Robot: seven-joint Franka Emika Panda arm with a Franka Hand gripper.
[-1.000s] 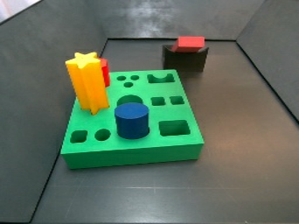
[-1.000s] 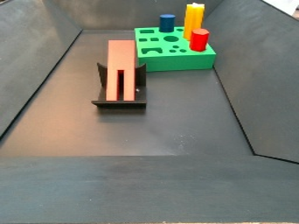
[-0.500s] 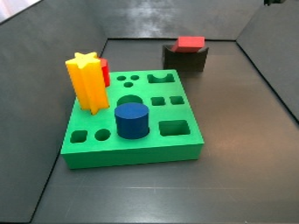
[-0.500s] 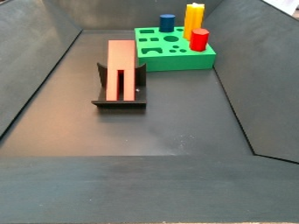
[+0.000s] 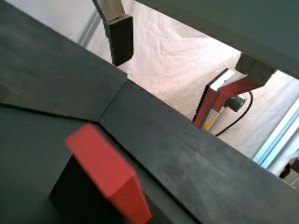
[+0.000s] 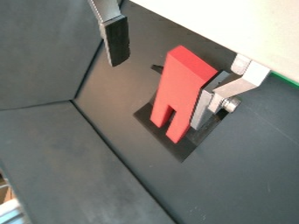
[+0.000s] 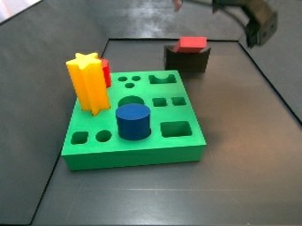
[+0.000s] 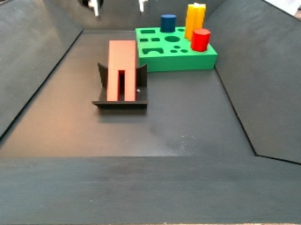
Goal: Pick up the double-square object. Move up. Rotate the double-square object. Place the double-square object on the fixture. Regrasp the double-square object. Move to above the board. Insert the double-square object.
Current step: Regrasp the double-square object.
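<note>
The red double-square object (image 7: 192,42) rests on the dark fixture (image 7: 189,62) at the back of the floor. In a side view it lies lengthwise along the fixture (image 8: 118,104), its forked end toward the camera (image 8: 120,70). My gripper (image 7: 253,22) hangs high above it, open and empty, with only its fingertips showing at the frame edge (image 8: 118,5). In both wrist views the gripper (image 6: 165,87) (image 5: 176,74) has its fingers (image 6: 114,39) wide apart, and the red object (image 6: 181,87) (image 5: 107,166) is well below them, untouched.
The green board (image 7: 130,157) (image 8: 177,61) holds a yellow star (image 7: 86,84), a blue cylinder (image 7: 132,122) and a red piece (image 7: 108,72). Several of its holes are open. Sloped dark walls enclose the floor.
My gripper has come into both side views from above, over the fixture. The red object and the board have not moved.
</note>
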